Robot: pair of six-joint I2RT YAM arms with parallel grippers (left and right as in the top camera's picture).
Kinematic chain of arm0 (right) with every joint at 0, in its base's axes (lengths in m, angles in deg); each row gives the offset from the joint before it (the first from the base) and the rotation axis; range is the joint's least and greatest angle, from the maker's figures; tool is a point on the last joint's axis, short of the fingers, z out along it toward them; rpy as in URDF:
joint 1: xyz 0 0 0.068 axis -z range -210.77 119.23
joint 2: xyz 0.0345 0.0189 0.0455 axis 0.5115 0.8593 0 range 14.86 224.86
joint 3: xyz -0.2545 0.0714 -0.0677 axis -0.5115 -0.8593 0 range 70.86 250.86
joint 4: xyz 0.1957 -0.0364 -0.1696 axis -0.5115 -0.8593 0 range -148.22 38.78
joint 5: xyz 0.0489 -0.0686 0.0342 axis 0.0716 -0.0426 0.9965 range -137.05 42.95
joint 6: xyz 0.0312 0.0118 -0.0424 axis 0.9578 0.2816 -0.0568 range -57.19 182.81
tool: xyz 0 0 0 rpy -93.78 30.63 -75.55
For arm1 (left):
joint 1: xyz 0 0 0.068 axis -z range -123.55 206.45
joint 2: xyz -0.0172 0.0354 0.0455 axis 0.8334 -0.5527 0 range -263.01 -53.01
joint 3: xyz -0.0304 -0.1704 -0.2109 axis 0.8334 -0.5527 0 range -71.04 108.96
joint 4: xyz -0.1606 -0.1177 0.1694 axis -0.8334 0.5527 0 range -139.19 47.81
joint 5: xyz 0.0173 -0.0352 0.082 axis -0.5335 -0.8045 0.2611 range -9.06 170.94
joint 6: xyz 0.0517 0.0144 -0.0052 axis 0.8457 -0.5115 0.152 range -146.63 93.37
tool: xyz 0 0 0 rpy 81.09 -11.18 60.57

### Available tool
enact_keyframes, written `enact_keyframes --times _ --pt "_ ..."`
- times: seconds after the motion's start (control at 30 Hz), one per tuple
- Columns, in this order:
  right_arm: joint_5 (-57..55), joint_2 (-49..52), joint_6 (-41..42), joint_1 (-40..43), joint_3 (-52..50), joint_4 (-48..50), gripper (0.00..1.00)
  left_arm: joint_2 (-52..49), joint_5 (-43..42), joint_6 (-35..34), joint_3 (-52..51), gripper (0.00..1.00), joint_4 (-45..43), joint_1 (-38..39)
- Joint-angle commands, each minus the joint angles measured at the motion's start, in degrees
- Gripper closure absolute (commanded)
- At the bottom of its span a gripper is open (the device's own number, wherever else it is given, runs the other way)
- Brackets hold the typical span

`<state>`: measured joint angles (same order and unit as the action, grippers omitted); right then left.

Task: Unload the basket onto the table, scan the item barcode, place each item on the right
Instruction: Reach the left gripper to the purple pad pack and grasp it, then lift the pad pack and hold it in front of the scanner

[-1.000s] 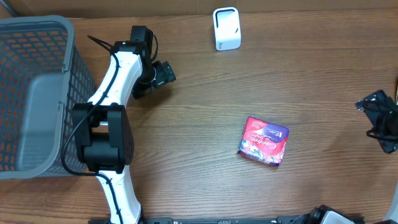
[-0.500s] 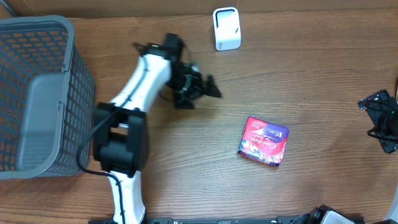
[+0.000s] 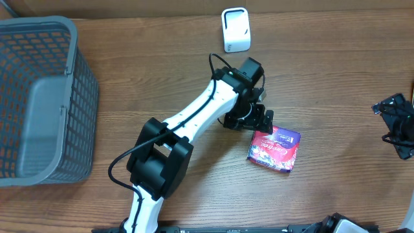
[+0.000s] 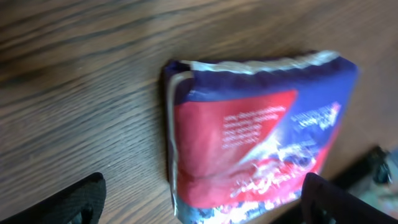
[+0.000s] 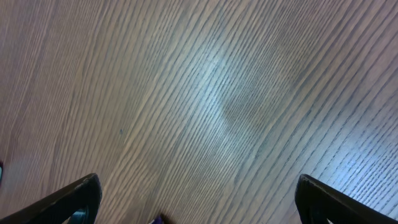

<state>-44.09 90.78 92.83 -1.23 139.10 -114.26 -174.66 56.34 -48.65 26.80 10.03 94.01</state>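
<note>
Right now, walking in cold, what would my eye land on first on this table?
The glossy red-and-purple packet lying right of centre on the brown wooden table stands out most. The white-and-black left arm stretches across to it, its fingers spread wide with the packet showing between them. A big grey mesh basket fills the left edge, and a small white box-shaped device stands at the far edge.

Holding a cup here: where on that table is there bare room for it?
Bare wood lies between the basket and the left arm, and between the red packet and the right gripper. It is crowded in the middle, where the left gripper hovers at the packet's corner, below the white scanner.
</note>
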Motion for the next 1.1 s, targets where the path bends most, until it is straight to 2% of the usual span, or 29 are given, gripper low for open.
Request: enact_keyframes --times 0.0,0.2,0.33,0.5,0.63,0.7,0.83,0.9,0.93,1.0,1.07 --pt "-0.3 -0.4 0.4 0.1 0.2 0.2 0.00 0.1 6.8 -12.2 -0.3 0.01 -0.4 1.8" --pt "-0.3 -0.4 0.4 0.1 0.2 0.2 0.00 0.1 6.6 -13.1 -0.3 0.04 -3.4 5.2" --pt "-0.3 -0.4 0.4 0.1 0.2 0.2 0.00 0.0 7.2 -13.2 -0.7 0.14 -3.8 6.9" --pt "-0.3 -0.4 0.4 0.1 0.2 0.2 0.00 0.0 9.0 -17.5 -3.6 0.21 -4.5 7.1" --pt "-0.3 -0.4 0.4 0.1 0.2 0.2 0.00 0.0 7.5 -17.8 -6.6 0.23 -6.8 7.0" --pt "-0.3 -0.4 0.4 0.1 0.2 0.2 0.00 0.0 6.5 -17.8 -7.6 0.31 -7.9 7.2" --pt "-0.3 -0.4 0.4 0.1 0.2 0.2 0.00 0.0 6.3 -17.8 -7.8 0.58 -8.3 7.4" --pt "-0.3 -0.4 0.4 0.1 0.2 0.2 0.00 0.0 6.4 -17.8 -7.8 0.63 -8.3 7.4" --pt "-0.3 -0.4 0.4 0.1 0.2 0.2 0.00 0.0 6.4 -17.8 -7.8 0.71 -8.4 7.3" --pt "-0.3 -0.4 0.4 0.1 0.2 0.2 0.00 0.0 6.4 -17.8 -7.6 0.96 -8.4 7.1" --pt "-0.3 -0.4 0.4 0.1 0.2 0.2 0.00 0.1 6.4 -17.5 -7.0 0.96 -8.0 6.7"
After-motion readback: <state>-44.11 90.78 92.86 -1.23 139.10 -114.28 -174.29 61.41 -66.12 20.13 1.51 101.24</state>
